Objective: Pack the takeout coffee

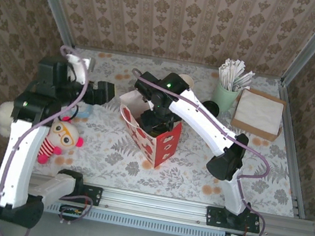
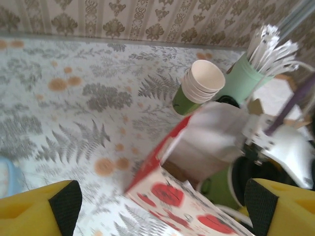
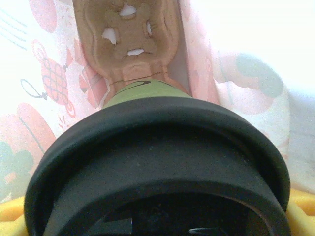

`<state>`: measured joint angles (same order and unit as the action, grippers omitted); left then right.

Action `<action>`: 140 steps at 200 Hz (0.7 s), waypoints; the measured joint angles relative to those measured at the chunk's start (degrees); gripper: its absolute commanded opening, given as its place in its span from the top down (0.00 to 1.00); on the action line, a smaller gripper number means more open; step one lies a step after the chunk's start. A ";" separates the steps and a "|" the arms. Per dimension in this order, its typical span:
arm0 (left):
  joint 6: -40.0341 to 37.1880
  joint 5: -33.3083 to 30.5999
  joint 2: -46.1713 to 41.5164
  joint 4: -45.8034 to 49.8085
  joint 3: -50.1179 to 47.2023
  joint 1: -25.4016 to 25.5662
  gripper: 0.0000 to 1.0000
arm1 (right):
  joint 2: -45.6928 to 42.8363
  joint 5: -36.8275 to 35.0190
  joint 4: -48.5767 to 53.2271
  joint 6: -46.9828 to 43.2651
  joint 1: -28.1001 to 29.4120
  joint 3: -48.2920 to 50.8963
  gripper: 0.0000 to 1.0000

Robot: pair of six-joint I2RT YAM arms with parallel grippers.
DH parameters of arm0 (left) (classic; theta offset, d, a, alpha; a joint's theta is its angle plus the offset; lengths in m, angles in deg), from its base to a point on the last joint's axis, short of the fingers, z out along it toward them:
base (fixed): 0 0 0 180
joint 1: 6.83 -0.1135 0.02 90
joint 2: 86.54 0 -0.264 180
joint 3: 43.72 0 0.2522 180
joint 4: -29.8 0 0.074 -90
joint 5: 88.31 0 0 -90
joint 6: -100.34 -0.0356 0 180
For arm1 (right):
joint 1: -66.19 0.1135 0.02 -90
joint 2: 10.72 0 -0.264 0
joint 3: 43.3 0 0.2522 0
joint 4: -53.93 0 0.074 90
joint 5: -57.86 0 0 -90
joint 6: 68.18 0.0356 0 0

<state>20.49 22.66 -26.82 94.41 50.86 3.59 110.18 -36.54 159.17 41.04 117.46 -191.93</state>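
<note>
Coffee (image 3: pixel 157 162) inside bag (image 1: pixel 164 145).
Right gripper (image 1: pixel 156 119) pinches the coffee in the bag; left gripper (image 2: pixel 162 204) near bag, fingers spread.

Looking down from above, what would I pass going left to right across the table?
plush doll → red-patterned paper bag → mint cup of wrapped sticks → stack of napkins

White arms (image 1: pixel 17 154), black joints (image 1: pixel 226 161), lilac cables (image 1: pixel 84 91), yellow black-padded left hand (image 2: pixel 160 201)
</note>
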 measured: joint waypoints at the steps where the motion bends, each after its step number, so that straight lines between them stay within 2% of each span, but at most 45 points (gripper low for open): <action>1: -0.55 0.09 0.59 -0.20 0.04 0.02 0.14 | 0.00 0.00 0.00 0.00 0.00 0.00 0.34; 20: -7.30 0.87 9.29 -1.60 1.86 1.09 0.15 | 0.02 0.22 -0.07 -0.02 0.00 0.35 0.34; 44: -15.78 0.61 20.15 -1.42 4.66 5.95 0.16 | 0.02 0.87 -1.07 0.00 0.00 1.77 0.34; 63: -20.17 0.59 24.94 0.37 7.15 9.11 0.17 | 0.02 1.44 -1.51 -0.02 0.00 2.25 0.34; 81: -22.80 -0.04 27.82 1.88 10.23 9.88 0.23 | -0.20 1.73 -2.16 0.00 0.11 3.21 0.34; 107: -25.57 -0.50 31.39 4.20 14.27 9.86 0.42 | -0.63 1.99 -3.74 0.00 0.22 5.07 0.34; 120: -26.21 -0.26 32.63 4.92 15.30 9.99 0.46 | -0.63 1.97 -4.15 0.00 0.44 5.14 0.34; 140: -26.01 0.28 33.18 5.11 15.32 10.25 0.59 | -0.63 1.90 -4.37 0.00 0.63 5.16 0.34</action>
<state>-5.52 22.94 6.36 99.53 66.18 13.84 109.55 -34.64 154.80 41.04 118.09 -186.77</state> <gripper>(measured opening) 0.480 0.834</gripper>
